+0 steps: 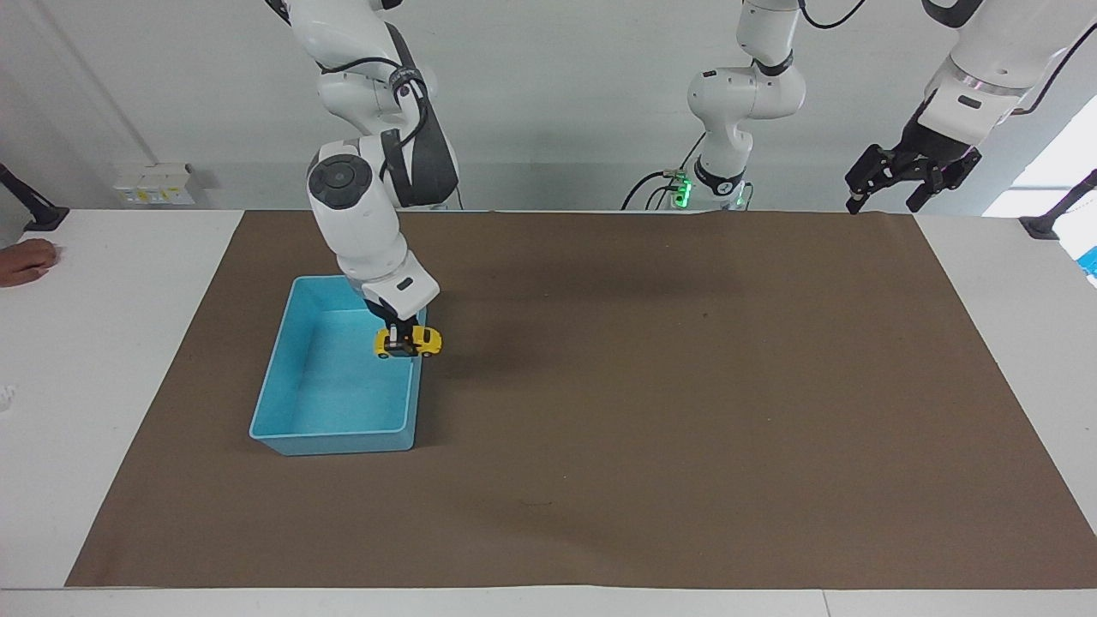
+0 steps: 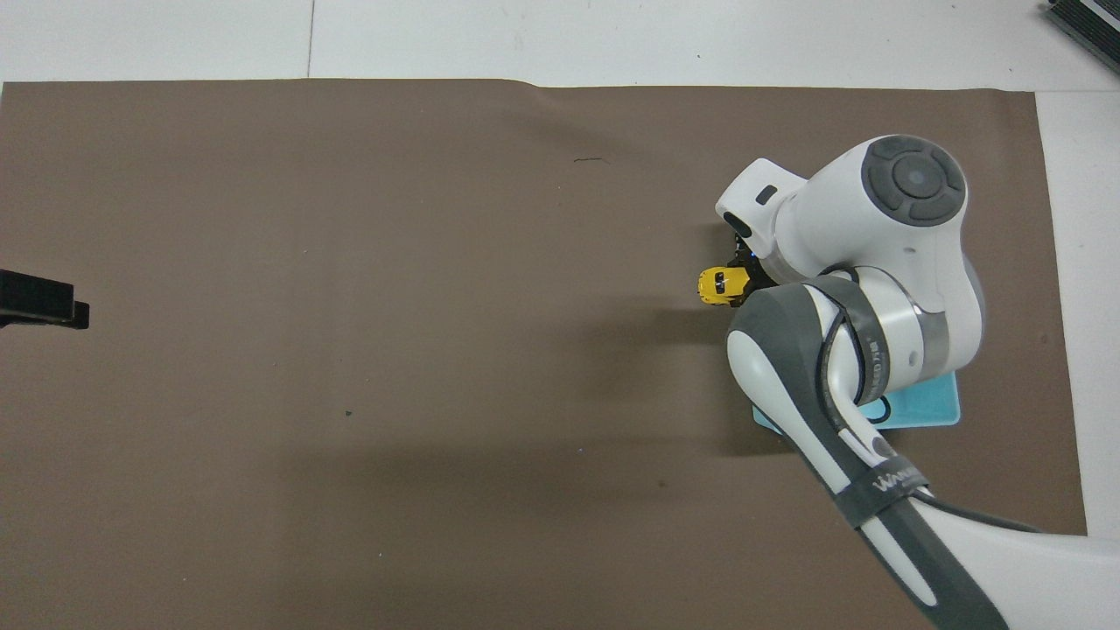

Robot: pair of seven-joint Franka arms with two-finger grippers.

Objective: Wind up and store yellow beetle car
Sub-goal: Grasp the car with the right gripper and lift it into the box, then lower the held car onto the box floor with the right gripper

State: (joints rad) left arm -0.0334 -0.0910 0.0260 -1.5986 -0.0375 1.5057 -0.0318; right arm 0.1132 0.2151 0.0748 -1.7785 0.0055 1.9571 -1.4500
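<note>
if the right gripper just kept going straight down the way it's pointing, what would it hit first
Probably the light blue tray: the right gripper, shut on the yellow beetle car, points down over the tray's wall, so rim or floor is uncertain.

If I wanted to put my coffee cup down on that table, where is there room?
Most of the brown mat is bare. The only crowded spot is the blue tray at the right arm's end, where the right gripper holds the yellow beetle car over its rim.

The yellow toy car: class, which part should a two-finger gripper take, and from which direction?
Grip the toy car across its two flat sides at mid-body, coming straight down from above, as the right gripper does here over the tray rim. The roof is rounded and the wheels roll.
</note>
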